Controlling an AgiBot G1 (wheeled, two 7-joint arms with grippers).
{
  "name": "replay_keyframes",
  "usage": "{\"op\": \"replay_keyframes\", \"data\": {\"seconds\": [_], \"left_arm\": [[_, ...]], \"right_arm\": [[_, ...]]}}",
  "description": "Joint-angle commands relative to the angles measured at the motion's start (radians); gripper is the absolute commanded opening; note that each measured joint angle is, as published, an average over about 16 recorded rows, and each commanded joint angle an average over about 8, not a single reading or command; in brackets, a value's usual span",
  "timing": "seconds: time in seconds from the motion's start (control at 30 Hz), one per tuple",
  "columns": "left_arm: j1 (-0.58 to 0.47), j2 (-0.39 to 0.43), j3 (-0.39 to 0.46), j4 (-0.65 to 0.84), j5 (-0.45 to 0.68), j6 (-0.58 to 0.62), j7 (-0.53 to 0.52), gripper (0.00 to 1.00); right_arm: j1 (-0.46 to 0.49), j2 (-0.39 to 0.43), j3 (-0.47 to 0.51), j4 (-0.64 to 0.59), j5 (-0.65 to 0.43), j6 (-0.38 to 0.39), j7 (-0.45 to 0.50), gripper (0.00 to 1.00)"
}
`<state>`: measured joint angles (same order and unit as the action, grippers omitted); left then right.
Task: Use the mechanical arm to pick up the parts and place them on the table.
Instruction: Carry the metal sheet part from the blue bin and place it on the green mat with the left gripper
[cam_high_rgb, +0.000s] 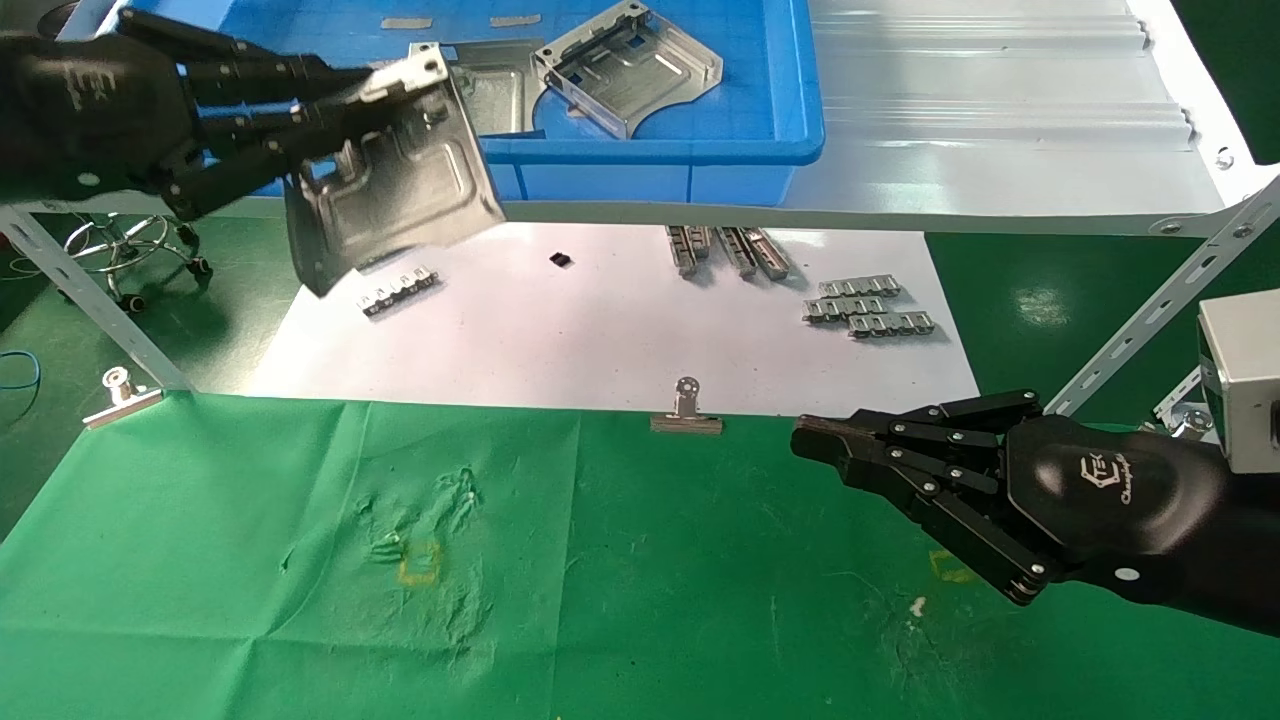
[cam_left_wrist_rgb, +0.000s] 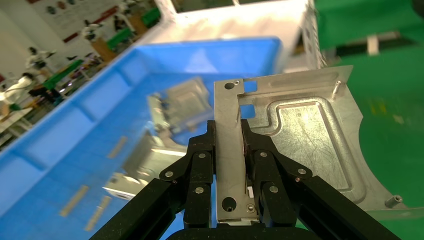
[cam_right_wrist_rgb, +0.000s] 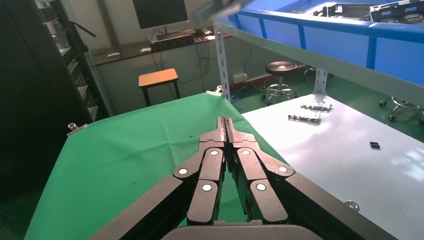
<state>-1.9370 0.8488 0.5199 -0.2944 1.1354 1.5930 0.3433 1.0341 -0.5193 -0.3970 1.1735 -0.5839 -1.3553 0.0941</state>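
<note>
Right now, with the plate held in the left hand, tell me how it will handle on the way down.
The plate is probably stiff: it hangs tilted from the left hand without sagging. Its bare shiny metal looks slippery, and the fingers pinch only one edge strip, so it may swivel. On the green table it should lie flat, not roll.

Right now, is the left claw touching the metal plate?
Touching. In the left wrist view, the left claw has its fingers clamped on the plate's edge strip.

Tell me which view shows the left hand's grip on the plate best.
Left wrist view: the fingers pinch the plate by its edge strip, seen close. Head view shows the left hand holding the plate aloft, grip partly hidden. Right wrist view shows neither clearly.
</note>
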Motion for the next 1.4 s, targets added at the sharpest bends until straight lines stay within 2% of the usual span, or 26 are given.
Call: {"op": "replay_keyframes", "data": {"seconds": [0.03, 0.33, 0.53, 0.7, 0.87, 1.07, 1.4], "left_arm": [[0.025, -0.015, 0.011, -0.037, -0.008, 0.015, 0.026, 0.0], [0.244, -0.164, 0.182, -0.406, -0.204, 0.011, 0.06, 0.0], [0.318, -0.206, 0.304, -0.493, -0.219, -0.002, 0.127, 0.0], [0.339, -0.184, 0.384, -0.455, -0.182, -0.006, 0.2, 0.0], [0.338, -0.134, 0.437, -0.342, -0.158, -0.02, 0.254, 0.0], [0.33, -0.075, 0.457, -0.193, -0.128, -0.053, 0.349, 0.0], [0.33, -0.004, 0.459, -0.031, -0.111, -0.086, 0.486, 0.0]], "right_arm": [[0.0, 0.0, 0.0, 0.0, 0.0, 0.0, 0.0, 0.0], [0.0, 0.0, 0.0, 0.0, 0.0, 0.0, 0.0, 0.0], [0.0, 0.0, 0.0, 0.0, 0.0, 0.0, 0.0, 0.0], [0.0, 0.0, 0.0, 0.0, 0.0, 0.0, 0.0, 0.0], [0.0, 0.0, 0.0, 0.0, 0.0, 0.0, 0.0, 0.0], [0.0, 0.0, 0.0, 0.0, 0.0, 0.0, 0.0, 0.0], [0.0, 0.0, 0.0, 0.0, 0.0, 0.0, 0.0, 0.0]]}}
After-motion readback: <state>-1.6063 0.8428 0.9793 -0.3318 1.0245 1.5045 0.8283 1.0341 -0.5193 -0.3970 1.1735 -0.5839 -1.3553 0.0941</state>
